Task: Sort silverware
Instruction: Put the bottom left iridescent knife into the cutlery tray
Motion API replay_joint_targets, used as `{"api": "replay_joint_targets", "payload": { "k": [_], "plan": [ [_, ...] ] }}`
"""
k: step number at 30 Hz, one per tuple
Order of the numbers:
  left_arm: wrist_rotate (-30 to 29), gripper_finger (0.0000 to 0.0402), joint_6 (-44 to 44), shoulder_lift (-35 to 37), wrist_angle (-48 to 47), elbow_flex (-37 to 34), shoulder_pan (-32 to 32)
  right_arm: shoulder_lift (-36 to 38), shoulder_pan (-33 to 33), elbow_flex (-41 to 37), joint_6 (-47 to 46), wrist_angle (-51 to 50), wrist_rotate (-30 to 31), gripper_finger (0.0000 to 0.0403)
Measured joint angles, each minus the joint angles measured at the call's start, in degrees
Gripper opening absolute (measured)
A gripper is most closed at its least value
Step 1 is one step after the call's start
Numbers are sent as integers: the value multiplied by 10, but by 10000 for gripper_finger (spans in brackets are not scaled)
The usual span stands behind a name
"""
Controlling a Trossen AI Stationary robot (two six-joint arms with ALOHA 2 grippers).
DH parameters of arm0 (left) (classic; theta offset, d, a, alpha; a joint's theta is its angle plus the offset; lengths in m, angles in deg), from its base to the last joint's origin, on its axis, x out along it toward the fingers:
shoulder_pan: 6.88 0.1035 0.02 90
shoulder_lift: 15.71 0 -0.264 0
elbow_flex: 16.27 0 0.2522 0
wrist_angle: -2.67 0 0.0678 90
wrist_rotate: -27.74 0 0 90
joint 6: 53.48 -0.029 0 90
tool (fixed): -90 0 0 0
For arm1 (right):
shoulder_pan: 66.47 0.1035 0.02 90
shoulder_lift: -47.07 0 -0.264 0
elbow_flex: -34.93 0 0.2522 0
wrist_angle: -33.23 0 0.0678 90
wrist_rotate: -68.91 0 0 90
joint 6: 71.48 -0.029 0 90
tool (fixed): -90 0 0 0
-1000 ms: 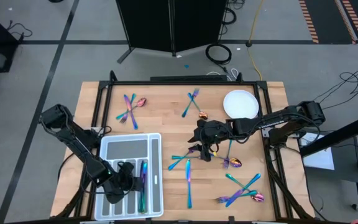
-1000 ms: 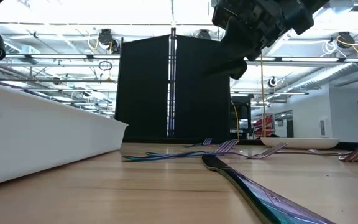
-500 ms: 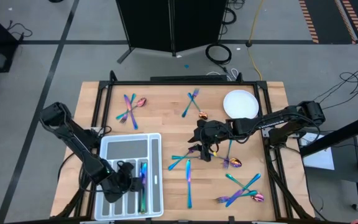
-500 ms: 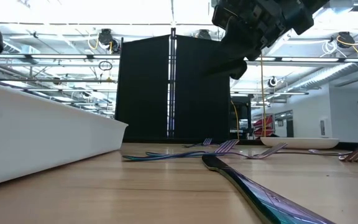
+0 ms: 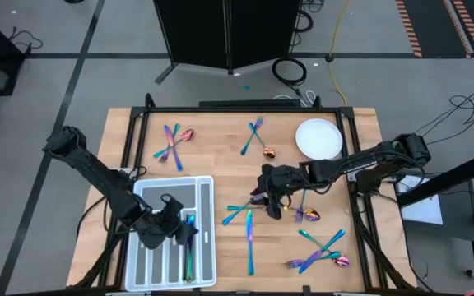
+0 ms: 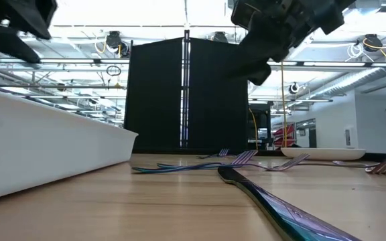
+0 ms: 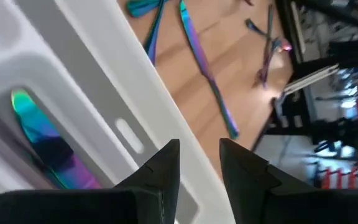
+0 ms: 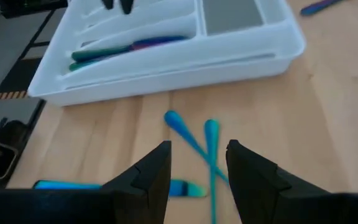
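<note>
My left jaws [image 5: 181,232] hang over the white tray [image 5: 206,247], a little spread, with nothing in them. Under them, in one long slot of the tray, lie a few rainbow pieces [image 5: 188,251]; the other slots look bare.

My right jaws [image 5: 268,203] hover near the middle of the counter [image 5: 212,148], also a little spread and empty. Just below them two crossed teal handles [image 8: 197,140] rest on the wood.

The rest of the silverware is spread around the counter. From the middle, one pile [image 5: 171,144] sits at ten o'clock, a fork and a spoon at twelve, and a bigger pile [image 5: 319,251] at four. A long knife [image 5: 250,241] lies at six. A white plate [image 5: 318,138] sits at two o'clock.
</note>
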Motion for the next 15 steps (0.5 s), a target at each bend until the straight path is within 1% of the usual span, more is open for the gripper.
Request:
{"api": "replay_joint_targets", "payload": {
  "k": [3,6,11,15],
  "plan": [
    [12,113,-84,-2,5,0,27,0,20,0,-23,-33,-16,139],
    [-9,113,-189,-2,44,0,51,0,41,0,-48,-72,-45,139],
    [-24,113,-377,-5,164,0,100,0,71,0,-63,-103,-43,139],
    [-24,113,-499,-9,281,0,142,0,91,0,-60,-112,-42,139]
  ]
}}
